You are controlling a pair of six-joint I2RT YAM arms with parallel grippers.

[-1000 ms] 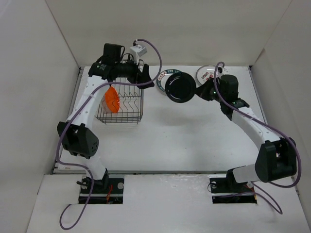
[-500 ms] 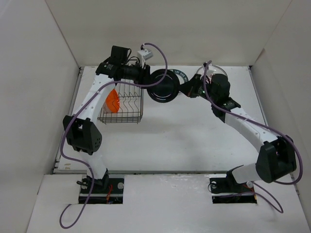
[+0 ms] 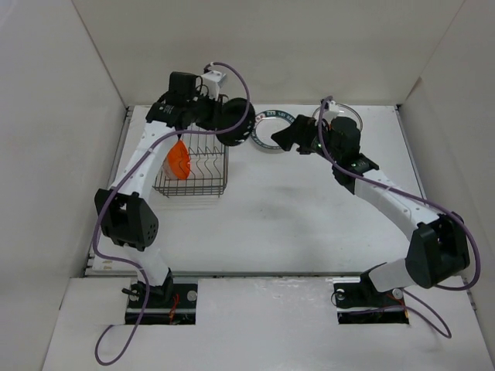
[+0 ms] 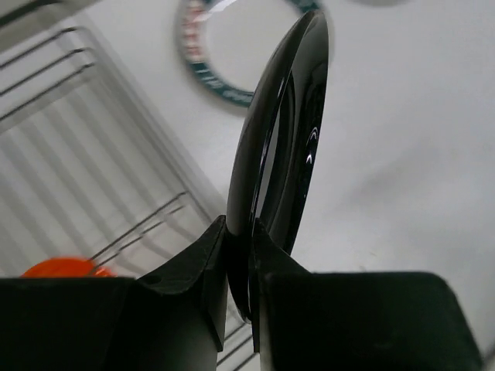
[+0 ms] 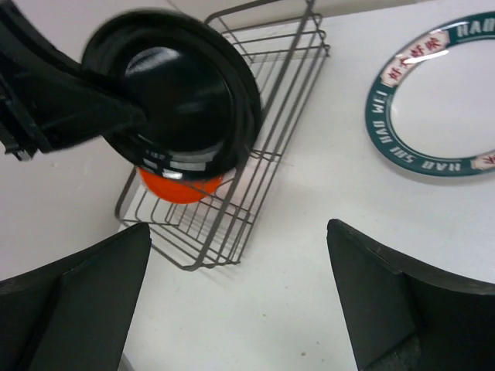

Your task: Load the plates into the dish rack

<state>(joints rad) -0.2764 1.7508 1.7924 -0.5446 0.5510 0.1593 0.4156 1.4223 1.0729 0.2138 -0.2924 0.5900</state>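
A white table [image 3: 294, 224] fills the middle of the stall. Plain white walls box it in: a wall panel [image 3: 46, 154] at nine o'clock, a back wall [image 3: 271, 46] at twelve, a sloping panel [image 3: 464, 131] at three. At six o'clock a white board [image 3: 263, 317] runs across, with a pale metal strip [image 3: 255, 273] just beyond it.

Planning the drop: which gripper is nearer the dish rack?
Left. Left gripper, clamping the black plate, is over the far-right corner of the dish rack; right gripper stands open farther right.
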